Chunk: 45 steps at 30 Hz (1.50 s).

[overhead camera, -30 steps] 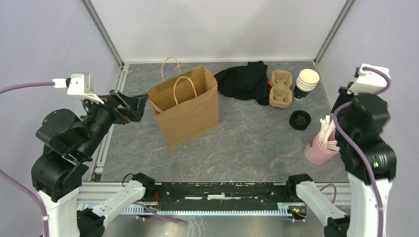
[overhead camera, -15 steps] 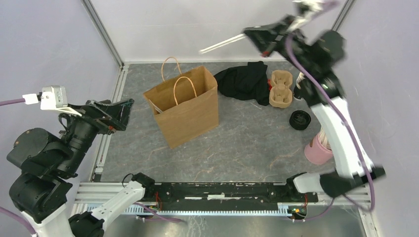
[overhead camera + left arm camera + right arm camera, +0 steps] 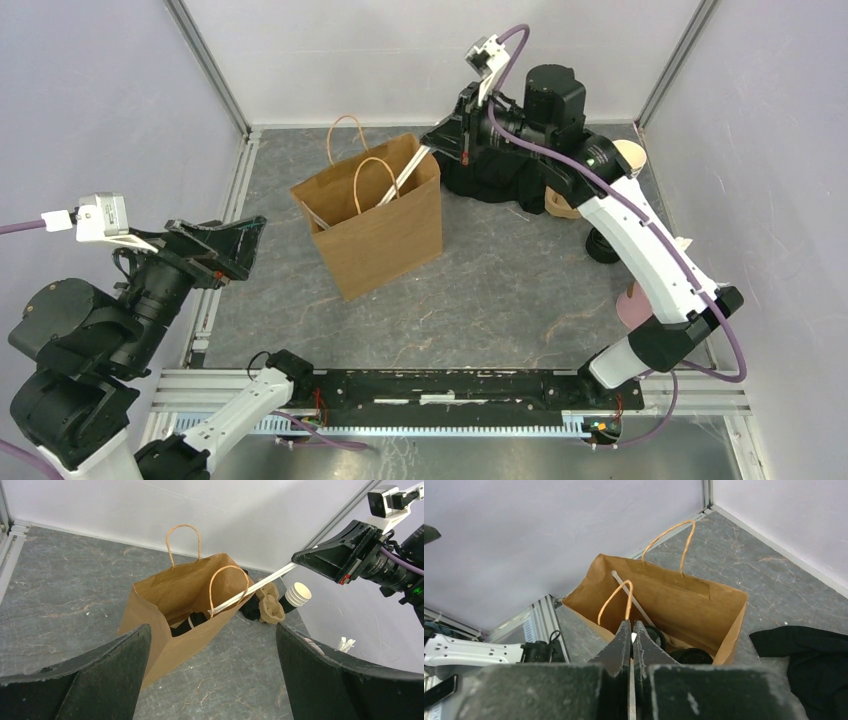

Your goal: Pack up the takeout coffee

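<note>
The right tool point(image 3: 437, 140), swung across from 3 o'clock within the last second, is clamping a white stick point(image 3: 405, 172) and poking it into the brown paper bag point(image 3: 385, 225) toward 10 o'clock, while the left tool point(image 3: 225, 240) is hanging spread apart at 9 o'clock. The takeout coffee point(image 3: 691, 656) is sitting deep inside the bag with only dark lid tops showing, so extras are probably now being added

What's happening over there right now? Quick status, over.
Left fingers open, empty, off to the side. Right fingers shut on white stick, tip down inside paper bag. Two black lidded cups sit in bag. Bag mouth open, handles upright.
</note>
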Each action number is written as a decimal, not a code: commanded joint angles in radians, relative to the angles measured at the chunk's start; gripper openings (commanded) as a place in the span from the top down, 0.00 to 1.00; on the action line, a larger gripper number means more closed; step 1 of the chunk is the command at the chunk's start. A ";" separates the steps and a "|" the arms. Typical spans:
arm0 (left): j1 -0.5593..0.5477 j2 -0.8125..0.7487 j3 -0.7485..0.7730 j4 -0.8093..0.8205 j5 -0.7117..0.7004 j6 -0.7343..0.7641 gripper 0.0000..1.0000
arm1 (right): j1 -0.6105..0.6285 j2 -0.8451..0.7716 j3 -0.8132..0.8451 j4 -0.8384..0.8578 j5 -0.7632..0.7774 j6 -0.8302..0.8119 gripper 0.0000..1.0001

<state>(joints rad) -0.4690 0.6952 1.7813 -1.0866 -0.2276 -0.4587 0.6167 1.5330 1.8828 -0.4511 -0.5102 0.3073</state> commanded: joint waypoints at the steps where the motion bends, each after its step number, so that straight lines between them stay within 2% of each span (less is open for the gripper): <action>1: -0.005 0.020 0.024 -0.001 0.006 -0.037 0.01 | 0.069 0.023 0.047 -0.061 0.100 -0.108 1.00; 3: -0.005 0.024 0.022 0.001 0.011 -0.031 0.01 | 0.102 0.072 0.089 -0.090 0.150 -0.117 0.97; 6: -0.005 0.040 0.027 0.007 0.013 -0.016 0.01 | 0.160 0.169 0.216 -0.147 0.199 -0.083 0.74; 8: -0.005 0.055 0.046 0.011 0.020 -0.014 0.01 | 0.164 0.192 0.280 -0.164 0.228 -0.059 0.56; 10: -0.006 0.063 0.058 0.018 0.024 -0.016 0.01 | 0.160 0.147 0.242 -0.149 0.307 -0.051 0.37; 13: -0.005 0.063 0.069 0.022 0.029 -0.021 0.01 | 0.133 0.025 0.094 -0.096 0.378 -0.026 0.09; 14: -0.005 0.061 0.068 0.021 0.026 -0.021 0.01 | 0.118 -0.010 0.048 -0.089 0.388 -0.017 0.02; 18: -0.005 0.055 0.055 0.017 0.015 -0.029 0.01 | 0.066 -0.122 -0.014 -0.164 0.439 -0.016 0.02; 24: -0.005 0.069 0.035 0.039 0.042 -0.034 0.01 | 0.063 -0.242 -0.084 -0.270 0.580 -0.029 0.02; 32: -0.005 0.104 -0.008 0.101 0.079 -0.021 0.01 | 0.064 -0.440 -0.215 -0.345 0.896 -0.019 0.02; 37: -0.005 0.118 -0.027 0.142 0.091 -0.026 0.01 | 0.064 -0.525 -0.220 -0.414 1.036 -0.036 0.02; 45: -0.006 0.161 -0.018 0.180 0.104 -0.023 0.01 | 0.065 -0.604 -0.187 -0.369 1.208 -0.056 0.02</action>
<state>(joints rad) -0.4690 0.8322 1.7477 -0.9737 -0.1467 -0.4599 0.6796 0.9493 1.6566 -0.8440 0.5442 0.2703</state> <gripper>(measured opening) 0.991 0.979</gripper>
